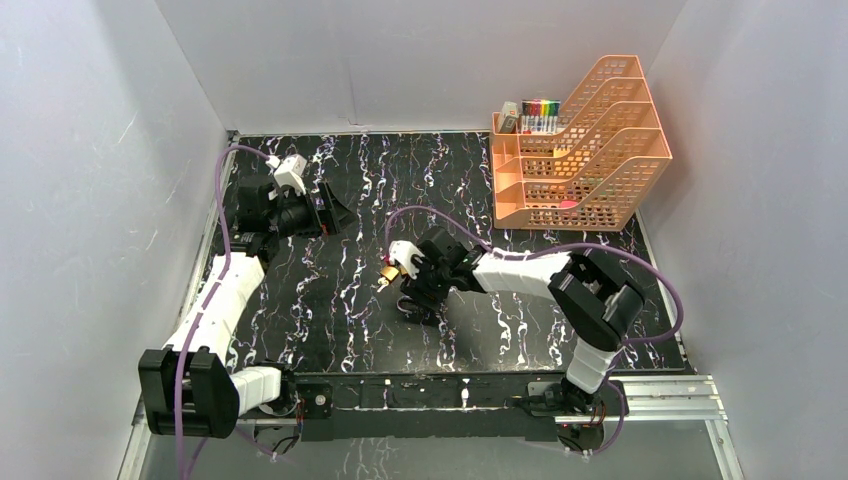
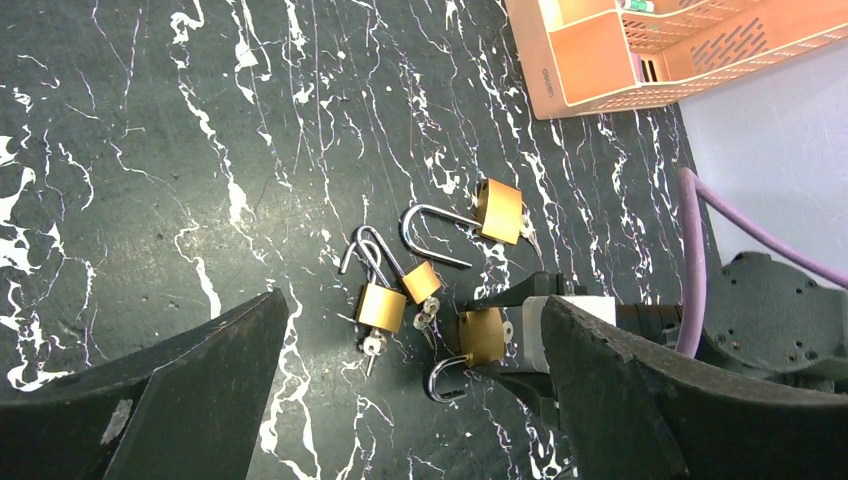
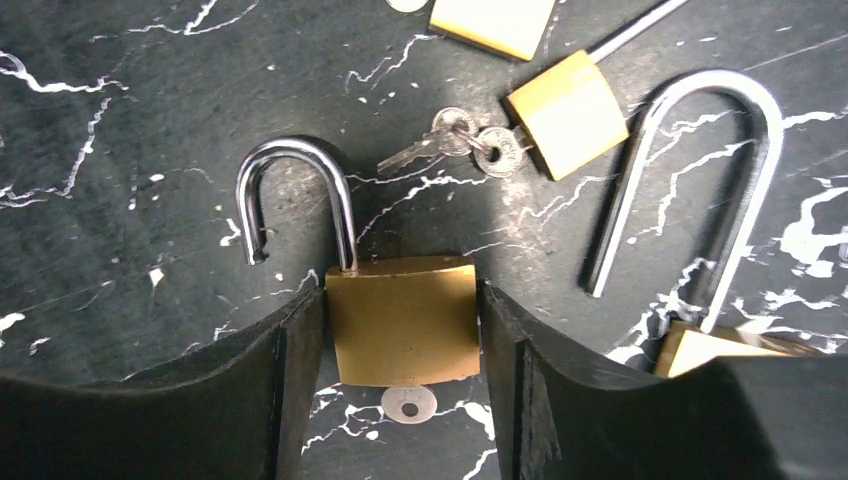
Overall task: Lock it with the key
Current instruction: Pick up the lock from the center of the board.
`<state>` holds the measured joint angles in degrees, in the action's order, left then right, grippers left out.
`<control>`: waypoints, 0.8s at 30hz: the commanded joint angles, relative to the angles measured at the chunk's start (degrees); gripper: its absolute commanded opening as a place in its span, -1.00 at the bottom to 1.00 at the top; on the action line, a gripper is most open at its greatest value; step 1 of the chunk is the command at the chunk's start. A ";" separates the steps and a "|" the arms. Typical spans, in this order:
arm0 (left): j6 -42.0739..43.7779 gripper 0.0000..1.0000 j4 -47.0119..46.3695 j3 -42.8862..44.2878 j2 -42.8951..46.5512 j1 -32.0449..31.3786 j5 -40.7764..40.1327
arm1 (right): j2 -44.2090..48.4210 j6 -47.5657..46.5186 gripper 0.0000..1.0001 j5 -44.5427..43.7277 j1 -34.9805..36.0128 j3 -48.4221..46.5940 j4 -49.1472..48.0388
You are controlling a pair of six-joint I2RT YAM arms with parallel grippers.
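The desk (image 1: 340,195) carries a rack (image 1: 580,150) far right. The left hand (image 1: 332,213) hangs wide open and empty, far left. Mid-desk, the right hand (image 3: 402,293) pinches the lock (image 3: 403,325), whose open shackle points away from the wrist. Other locks (image 3: 565,113) crowd just beside it. A key (image 3: 408,403) sits in its near end.

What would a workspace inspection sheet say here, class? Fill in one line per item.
Surface: black marbled table.
Job's things: four brass padlocks; the gripped padlock has its shackle open and a key in its base; key bunch beside it.
Clutter: orange file rack holding markers, back right.
Grippers: left gripper open, holding nothing; right gripper closed against both sides of that padlock.
Cables: purple cable looping off each arm.
Surroundings: white walls.
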<state>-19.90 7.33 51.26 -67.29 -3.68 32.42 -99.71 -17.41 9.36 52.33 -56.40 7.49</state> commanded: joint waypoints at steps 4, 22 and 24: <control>-0.14 0.97 0.11 0.13 -0.29 0.30 1.28 | -0.50 -2.87 0.08 -17.26 4.31 0.81 -2.07; -0.37 0.90 -11.86 -0.69 -2.23 -3.15 33.88 | 23.78 3.95 -1.00 23.53 -8.76 -5.21 -4.61; 1.42 0.88 -10.96 -0.09 -2.53 -5.59 37.16 | 22.02 4.36 -1.00 29.07 -11.29 -10.26 1.07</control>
<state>-20.12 -0.80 50.59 -69.00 -5.19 53.47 -77.24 -15.94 21.05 46.48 -57.08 4.72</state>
